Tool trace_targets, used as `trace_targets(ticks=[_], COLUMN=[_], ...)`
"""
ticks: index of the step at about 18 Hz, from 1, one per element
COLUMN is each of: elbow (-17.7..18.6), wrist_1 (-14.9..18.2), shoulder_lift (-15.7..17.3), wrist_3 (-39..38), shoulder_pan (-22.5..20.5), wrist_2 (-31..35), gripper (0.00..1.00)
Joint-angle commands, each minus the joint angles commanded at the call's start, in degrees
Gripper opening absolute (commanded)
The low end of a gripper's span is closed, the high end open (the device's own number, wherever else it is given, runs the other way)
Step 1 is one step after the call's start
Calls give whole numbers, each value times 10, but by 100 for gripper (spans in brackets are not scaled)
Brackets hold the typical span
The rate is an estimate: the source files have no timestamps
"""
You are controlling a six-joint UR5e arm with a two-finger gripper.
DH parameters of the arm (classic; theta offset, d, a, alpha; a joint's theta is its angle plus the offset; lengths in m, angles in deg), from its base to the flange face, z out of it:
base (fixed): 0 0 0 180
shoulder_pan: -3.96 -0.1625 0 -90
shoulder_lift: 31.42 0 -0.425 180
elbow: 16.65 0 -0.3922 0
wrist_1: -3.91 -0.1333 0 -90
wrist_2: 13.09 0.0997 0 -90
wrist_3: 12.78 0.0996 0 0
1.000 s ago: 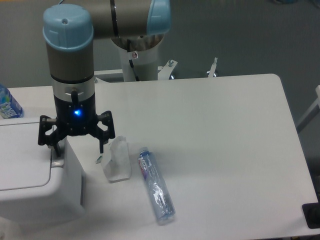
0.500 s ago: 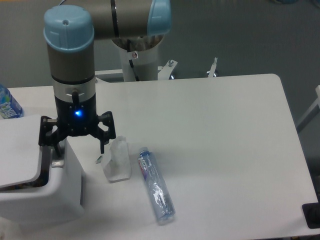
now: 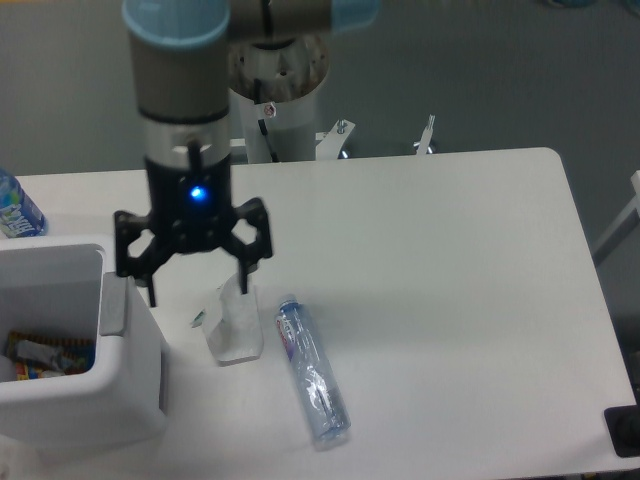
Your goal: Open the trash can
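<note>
The white trash can stands at the table's front left with its top open. Colourful wrappers show inside it. Its grey push tab sits on the right rim. My gripper hangs open just right of and above that tab, fingers spread wide with nothing between them. The left fingertip is close to the tab but off it. A white panel at the can's far side may be the raised lid; I cannot tell for sure.
A crumpled clear plastic piece lies right beside the can, under my right finger. A clear bottle with a blue label lies further right. Another blue-labelled bottle sits at the left edge. A black object is at the front right corner.
The trash can's lid went from shut, to partly lifted, to fully open. My gripper rose off the tab and shifted right, staying open.
</note>
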Motion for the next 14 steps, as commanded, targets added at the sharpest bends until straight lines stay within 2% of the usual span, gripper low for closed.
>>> trace_targets(ticks=[4, 8, 9, 12, 14], elbow=[6, 6, 7, 9, 10], wrist_1=[14, 119, 149, 200, 217], shoulder_lift=[22, 48, 56, 71, 77], wrist_3=[99, 250, 318, 426, 479], shoulder_pan=[-37, -88, -106, -142, -168], wrist_2=[27, 27, 27, 35, 38], gripper=[100, 100, 100, 100, 100])
